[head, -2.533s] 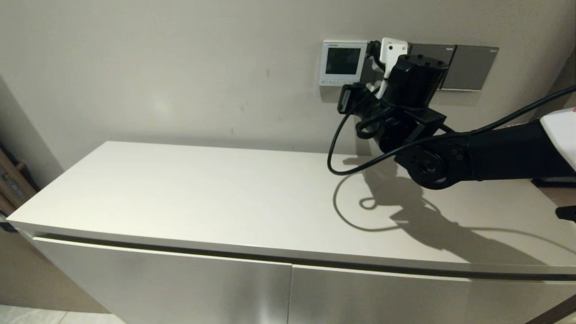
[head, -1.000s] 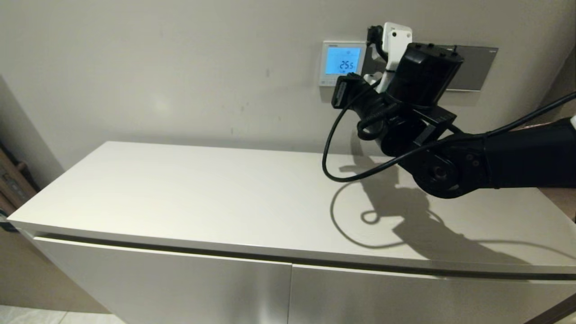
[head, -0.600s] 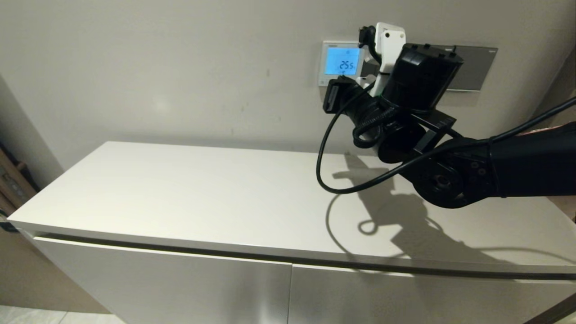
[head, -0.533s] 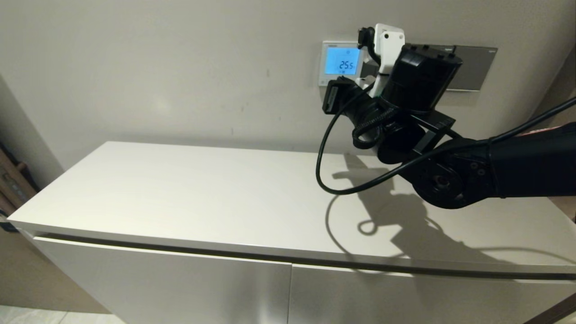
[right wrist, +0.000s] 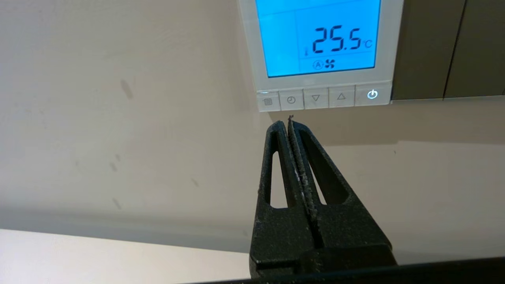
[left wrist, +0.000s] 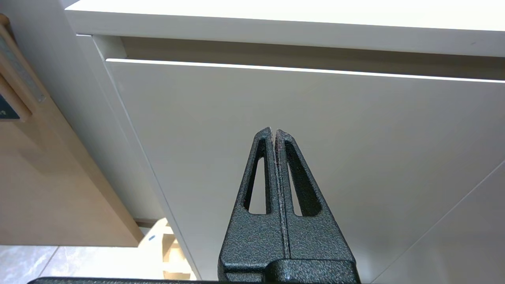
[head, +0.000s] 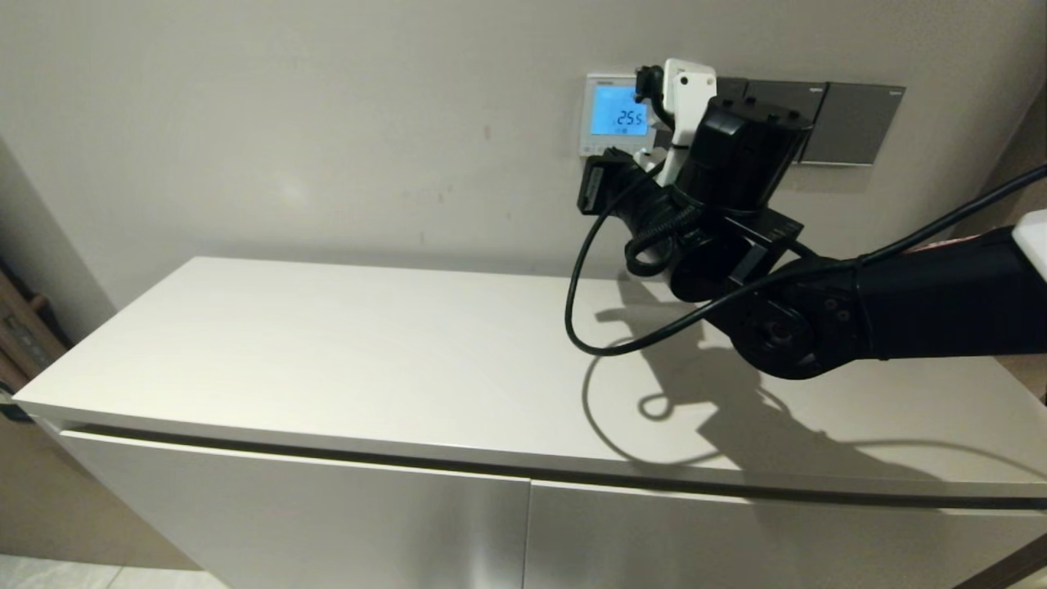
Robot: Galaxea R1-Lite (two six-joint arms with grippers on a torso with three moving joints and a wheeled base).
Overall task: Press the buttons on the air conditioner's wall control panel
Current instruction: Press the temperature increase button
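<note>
Hovering: right gripper [right wrist: 289, 123], fingers pressed together, tip just below the buttons [right wrist: 315, 98] of the wall control panel [right wrist: 248, 47]. Screen lit, 25.5 shown; power apparently done, further presses likely remain. Left gripper [left wrist: 274, 134]: closed, parked by cabinet front [left wrist: 355, 118].

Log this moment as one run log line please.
right gripper: shut, tip below buttons | control panel: screen lit | left gripper: shut, parked by cabinet front
</note>
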